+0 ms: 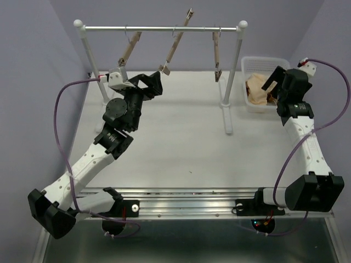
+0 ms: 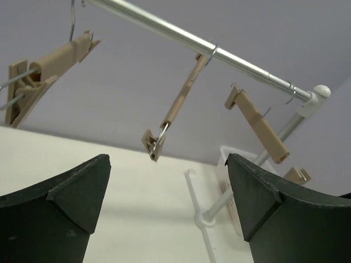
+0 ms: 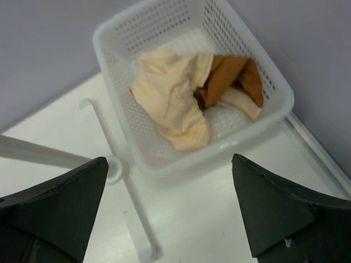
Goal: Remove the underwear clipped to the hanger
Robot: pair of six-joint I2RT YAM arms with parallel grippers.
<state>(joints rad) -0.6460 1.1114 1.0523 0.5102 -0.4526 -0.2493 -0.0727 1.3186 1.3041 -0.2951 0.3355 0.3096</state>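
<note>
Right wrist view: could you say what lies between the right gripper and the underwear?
In that view, the near wall of the white perforated plastic basket separates the right gripper from the cream cloth brief and rust-orange brief inside.

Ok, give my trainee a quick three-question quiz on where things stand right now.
1. True or false: a brief is clipped to one of the three hangers on the rail.
2. Where do the cream brief and rust-orange brief lie? A) over the rail B) in the white basket C) on a hanger
3. Fill in: the left fingers and right fingers both stand ____.
Key: 1 false; 2 B; 3 open, holding nothing.
</note>
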